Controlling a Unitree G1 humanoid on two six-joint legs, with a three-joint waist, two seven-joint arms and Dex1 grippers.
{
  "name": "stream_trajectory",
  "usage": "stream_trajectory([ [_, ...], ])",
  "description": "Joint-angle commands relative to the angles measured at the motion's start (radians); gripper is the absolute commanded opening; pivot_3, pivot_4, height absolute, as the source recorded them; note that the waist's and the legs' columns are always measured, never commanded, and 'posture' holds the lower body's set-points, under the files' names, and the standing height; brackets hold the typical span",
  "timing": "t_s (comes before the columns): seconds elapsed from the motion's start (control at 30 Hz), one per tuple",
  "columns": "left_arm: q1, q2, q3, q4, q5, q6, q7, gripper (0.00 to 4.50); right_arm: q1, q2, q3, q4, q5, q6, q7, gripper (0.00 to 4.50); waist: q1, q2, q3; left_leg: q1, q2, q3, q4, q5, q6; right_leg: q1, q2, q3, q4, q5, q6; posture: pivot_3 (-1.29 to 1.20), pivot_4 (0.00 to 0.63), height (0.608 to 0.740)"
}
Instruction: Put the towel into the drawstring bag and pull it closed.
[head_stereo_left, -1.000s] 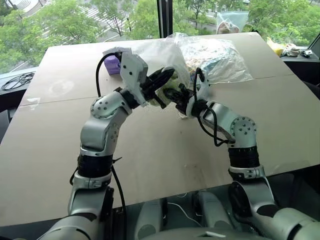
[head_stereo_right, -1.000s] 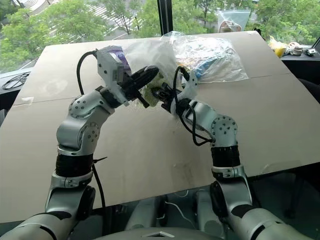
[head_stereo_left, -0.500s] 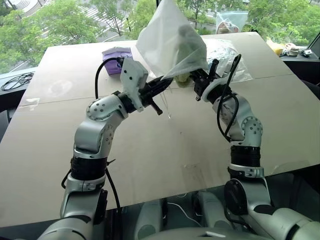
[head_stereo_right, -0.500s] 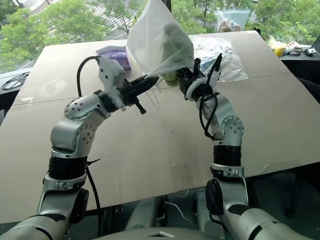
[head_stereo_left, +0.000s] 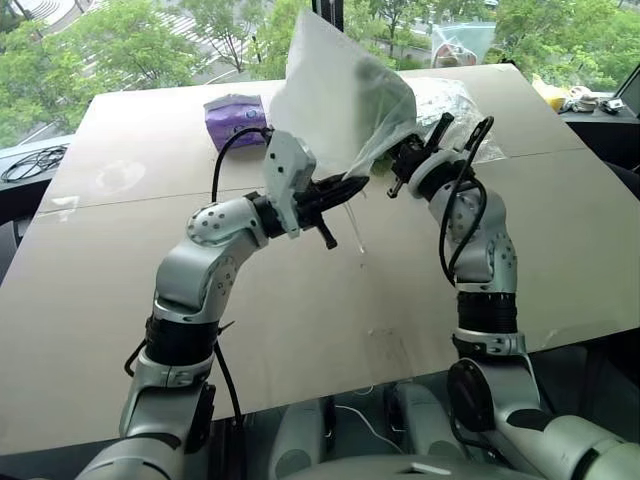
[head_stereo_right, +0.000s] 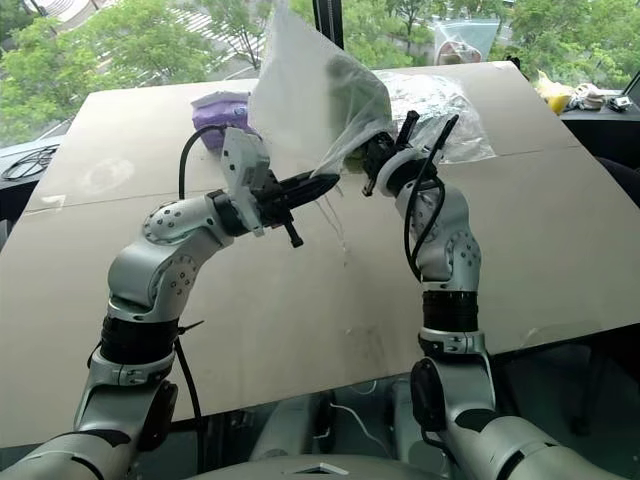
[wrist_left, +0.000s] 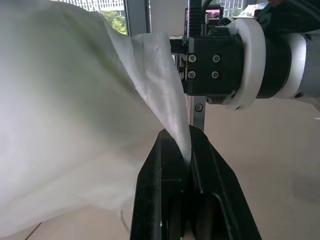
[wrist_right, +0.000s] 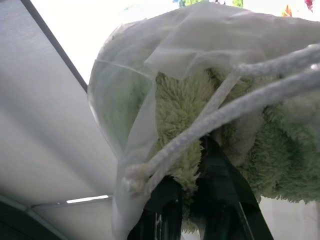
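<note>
The white drawstring bag (head_stereo_left: 335, 90) is held up in the air over the middle of the table, standing above both grippers. The pale green towel (wrist_right: 182, 107) lies inside it, showing through the thin fabric and at the bag's mouth. The white cord (wrist_right: 240, 100) runs across the towel. My left gripper (head_stereo_left: 355, 186) is shut on a fold of the bag's lower edge (wrist_left: 172, 112). My right gripper (head_stereo_left: 393, 162) is shut on the towel at the bag's mouth just to the right, where the cord and towel meet. The two grippers are close together.
A purple tissue pack (head_stereo_left: 235, 108) lies at the back left of the brown table (head_stereo_left: 300, 320). A clear plastic bag of colourful items (head_stereo_left: 455, 105) lies behind the right arm. Cables (head_stereo_left: 30, 160) lie off the table's left edge, and small items (head_stereo_left: 575, 98) sit far right.
The right gripper has risen, and the bag now stands upright. The right wrist has rolled, and the left gripper has shifted slightly right and down.
</note>
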Motion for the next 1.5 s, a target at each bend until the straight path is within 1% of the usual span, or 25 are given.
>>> stream_trajectory([
  [0.03, -0.013, -0.003, 0.047, -0.068, -0.097, 0.026, -0.027, 0.00, -0.043, 0.041, 0.073, -0.028, -0.105, 0.076, 0.057, 0.10, 0.000, 0.000, 0.000, 0.000, 0.000, 0.000, 0.000, 0.000, 0.000, 0.000, 0.000, 0.000, 0.000, 0.000, 0.000, 0.00, 0.150, 0.740],
  [0.13, -0.040, 0.014, 0.117, -0.072, -0.196, 0.073, -0.036, 0.00, -0.010, -0.055, 0.131, -0.028, -0.210, 0.193, 0.092, 0.10, 0.001, 0.000, 0.000, 0.000, 0.000, 0.000, 0.000, 0.000, 0.000, 0.000, 0.000, 0.000, 0.000, 0.000, 0.000, 0.00, 0.150, 0.740],
  [0.2, -0.052, 0.023, 0.147, -0.067, -0.235, 0.095, -0.035, 0.00, -0.001, -0.087, 0.150, -0.028, -0.255, 0.252, 0.118, 0.10, 0.004, 0.000, 0.000, 0.000, 0.000, 0.000, 0.000, 0.000, 0.000, 0.000, 0.000, -0.001, 0.000, 0.000, 0.000, 0.00, 0.150, 0.740],
  [0.33, -0.079, 0.035, 0.207, -0.033, -0.299, 0.124, -0.015, 0.00, 0.010, -0.113, 0.156, -0.037, -0.286, 0.339, 0.163, 0.10, 0.004, 0.000, 0.000, 0.000, -0.001, 0.000, 0.001, 0.000, 0.000, 0.000, -0.001, -0.001, 0.000, -0.002, -0.004, 0.00, 0.150, 0.740],
  [0.5, -0.088, 0.042, 0.262, -0.001, -0.354, 0.152, 0.009, 0.00, 0.014, -0.128, 0.144, -0.077, -0.304, 0.412, 0.234, 0.10, 0.004, 0.000, 0.000, 0.000, 0.000, 0.000, 0.001, 0.000, 0.000, 0.000, 0.000, -0.002, 0.000, 0.000, 0.000, 0.00, 0.150, 0.740],
  [0.53, -0.082, 0.048, 0.262, 0.008, -0.344, 0.148, 0.008, 0.00, 0.018, -0.137, 0.146, -0.088, -0.312, 0.428, 0.259, 0.42, 0.004, 0.000, 0.000, 0.000, 0.000, 0.000, 0.001, 0.000, 0.000, 0.000, 0.000, -0.002, 0.000, 0.000, 0.000, 0.00, 0.150, 0.740],
  [0.63, -0.071, 0.050, 0.270, 0.032, -0.345, 0.144, 0.013, 0.00, 0.033, -0.165, 0.146, -0.118, -0.346, 0.458, 0.303, 1.58, 0.004, 0.000, 0.000, 0.000, -0.001, 0.000, 0.001, 0.000, 0.000, 0.000, 0.000, -0.003, 0.000, 0.000, 0.000, 0.00, 0.150, 0.740],
  [0.7, -0.070, 0.050, 0.273, 0.042, -0.348, 0.142, 0.016, 0.00, 0.040, -0.175, 0.131, -0.115, -0.366, 0.460, 0.309, 2.52, 0.004, 0.000, 0.000, 0.000, 0.000, 0.000, 0.001, 0.000, 0.000, 0.000, 0.000, -0.003, 0.000, 0.000, 0.000, 0.00, 0.150, 0.740],
  [0.73, -0.069, 0.050, 0.273, 0.044, -0.347, 0.141, 0.017, 0.00, 0.043, -0.180, 0.122, -0.112, -0.370, 0.462, 0.312, 3.11, 0.004, 0.000, 0.000, 0.000, -0.001, 0.000, 0.001, 0.000, 0.000, 0.000, 0.000, -0.003, 0.000, 0.000, 0.000, 0.00, 0.150, 0.740],
  [0.77, -0.070, 0.046, 0.279, 0.050, -0.351, 0.141, 0.024, 0.00, 0.049, -0.193, 0.110, -0.111, -0.375, 0.466, 0.322, 3.47, 0.005, 0.000, 0.000, 0.000, -0.001, 0.000, 0.001, 0.000, 0.000, 0.000, 0.000, -0.003, 0.000, 0.000, 0.000, 0.00, 0.150, 0.740],
  [0.87, -0.073, 0.034, 0.295, 0.061, -0.365, 0.140, 0.043, 0.00, 0.063, -0.241, 0.088, -0.124, -0.396, 0.487, 0.369, 3.47, 0.007, 0.000, 0.000, 0.000, -0.001, 0.000, 0.001, 0.000, 0.000, 0.000, 0.000, -0.003, 0.000, 0.000, 0.000, 0.00, 0.150, 0.740],
  [0.97, -0.069, 0.026, 0.302, 0.070, -0.371, 0.139, 0.056, 0.00, 0.082, -0.324, 0.102, -0.157, -0.469, 0.518, 0.475, 3.47, 0.009, 0.000, 0.000, 0.000, -0.001, 0.001, 0.001, 0.000, 0.000, 0.000, 0.000, -0.003, 0.000, 0.000, 0.000, 0.00, 0.150, 0.740],
  [1.03, -0.066, 0.022, 0.302, 0.069, -0.375, 0.137, 0.066, 0.00, 0.116, -0.400, 0.126, -0.190, -0.545, 0.531, 0.585, 3.47, 0.009, 0.000, 0.000, 0.000, -0.001, 0.001, 0.001, 0.000, 0.000, 0.000, 0.000, -0.003, -0.001, 0.000, 0.000, 0.00, 0.150, 0.740],
  [1.23, -0.061, 0.010, 0.305, 0.063, -0.394, 0.139, 0.089, 0.00, 0.176, -0.540, 0.181, -0.271, -0.699, 0.550, 0.836, 3.47, 0.010, 0.000, 0.000, 0.000, 0.000, 0.001, 0.000, 0.000, 0.000, 0.000, 0.000, -0.003, -0.002, 0.000, 0.000, 0.00, 0.150, 0.740],
  [1.33, -0.060, 0.007, 0.300, 0.059, -0.396, 0.139, 0.093, 0.00, 0.188, -0.582, 0.227, -0.303, -0.795, 0.535, 0.921, 3.47, 0.011, -0.001, 0.000, 0.001, 0.000, 0.001, 0.000, 0.000, 0.000, 0.000, 0.001, -0.003, -0.001, 0.000, 0.000, 0.00, 0.150, 0.740],
  [1.43, -0.062, 0.005, 0.297, 0.057, -0.400, 0.142, 0.096, 0.00, 0.181, -0.608, 0.304, -0.314, -0.948, 0.485, 0.982, 3.47, 0.013, -0.001, 0.000, 0.001, 0.000, 0.001, 0.001, 0.000, 0.000, 0.000, 0.001, -0.003, -0.001, -0.002, -0.003, 0.00, 0.150, 0.740],
  [1.5, -0.062, 0.005, 0.296, 0.054, -0.403, 0.145, 0.097, 0.00, 0.175, -0.611, 0.341, -0.318, -1.023, 0.459, 1.015, 3.47, 0.015, -0.001, 0.000, 0.001, 0.000, 0.001, 0.001, 0.000, 0.000, 0.000, 0.001, -0.003, -0.001, -0.002, -0.003, 0.00, 0.150, 0.740],
])
